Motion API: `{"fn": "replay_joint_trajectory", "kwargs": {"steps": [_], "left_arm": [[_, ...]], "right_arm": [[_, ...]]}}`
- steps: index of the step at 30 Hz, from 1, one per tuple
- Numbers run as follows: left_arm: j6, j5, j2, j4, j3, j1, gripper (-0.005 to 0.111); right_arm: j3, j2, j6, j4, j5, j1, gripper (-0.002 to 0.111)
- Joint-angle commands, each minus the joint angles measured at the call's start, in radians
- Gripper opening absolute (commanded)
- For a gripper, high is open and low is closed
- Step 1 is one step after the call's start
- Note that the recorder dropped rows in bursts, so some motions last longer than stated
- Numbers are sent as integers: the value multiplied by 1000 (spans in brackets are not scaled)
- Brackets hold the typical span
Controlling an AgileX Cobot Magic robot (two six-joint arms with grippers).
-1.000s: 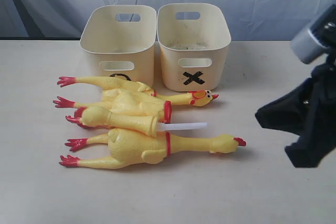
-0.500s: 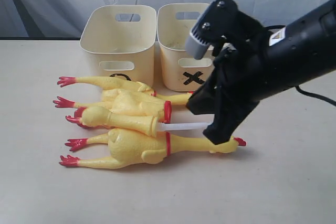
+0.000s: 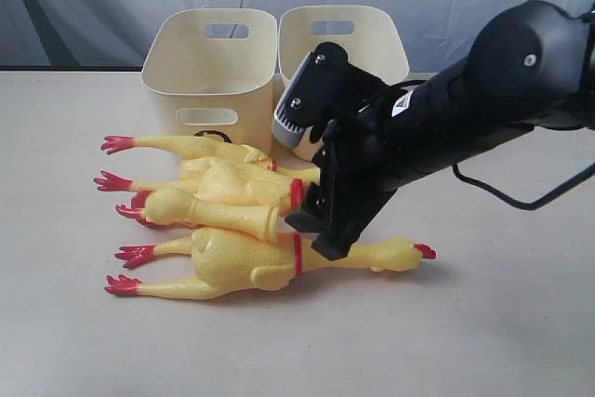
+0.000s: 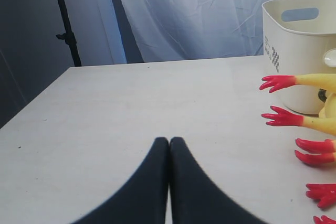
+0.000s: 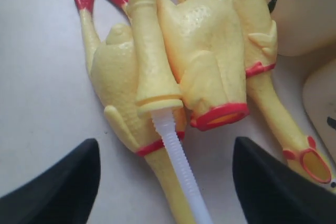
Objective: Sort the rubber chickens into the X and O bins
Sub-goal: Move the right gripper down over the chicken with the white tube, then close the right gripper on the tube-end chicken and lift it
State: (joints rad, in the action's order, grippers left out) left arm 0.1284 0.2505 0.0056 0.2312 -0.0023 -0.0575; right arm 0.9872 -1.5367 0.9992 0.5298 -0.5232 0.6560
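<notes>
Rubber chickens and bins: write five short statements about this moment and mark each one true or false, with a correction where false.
1. The right tool is open, its fingers spread above the rubber chickens. True.
2. The left tool is shut on a chicken. False: its fingers meet on nothing, and the chickens lie off to one side of it.
3. A white ribbed tube sticks out of one chicken's body. True.
4. In the exterior view, the red feet point right. False: the feet point left and the heads point right.
5. The bins stand at opposite ends of the table. False: they stand side by side, just behind the chickens.
</notes>
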Motion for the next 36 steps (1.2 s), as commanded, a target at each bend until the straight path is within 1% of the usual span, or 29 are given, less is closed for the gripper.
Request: {"fn": "replay_joint_trajectory", "kwargs": {"steps": [1,5,10,18,24,30,33,36], "left_arm": [[1,-11,-6,-3,2,-1,0],[1,-11,-6,-3,2,-1,0],[1,-11,-6,-3,2,-1,0],[1,-11,-6,-3,2,-1,0],[1,-11,-6,-3,2,-1,0],[1,-11,-6,-3,2,-1,0],[1,-11,-6,-3,2,-1,0],[1,-11,-6,-3,2,-1,0]], "right_arm": [[6,-57,21,-8,48,3,67],[6,-106,21,-12,87,3,67],[6,-150,21,-59,94,3,67],[6,-203,21,-70,125,3,67],[6,-221,21,-70,137,3,61],[6,-226,21,-66,129,3,59],[6,-226,21,-66,128,3,53],[6,-226,21,-66,128,3,40]]}}
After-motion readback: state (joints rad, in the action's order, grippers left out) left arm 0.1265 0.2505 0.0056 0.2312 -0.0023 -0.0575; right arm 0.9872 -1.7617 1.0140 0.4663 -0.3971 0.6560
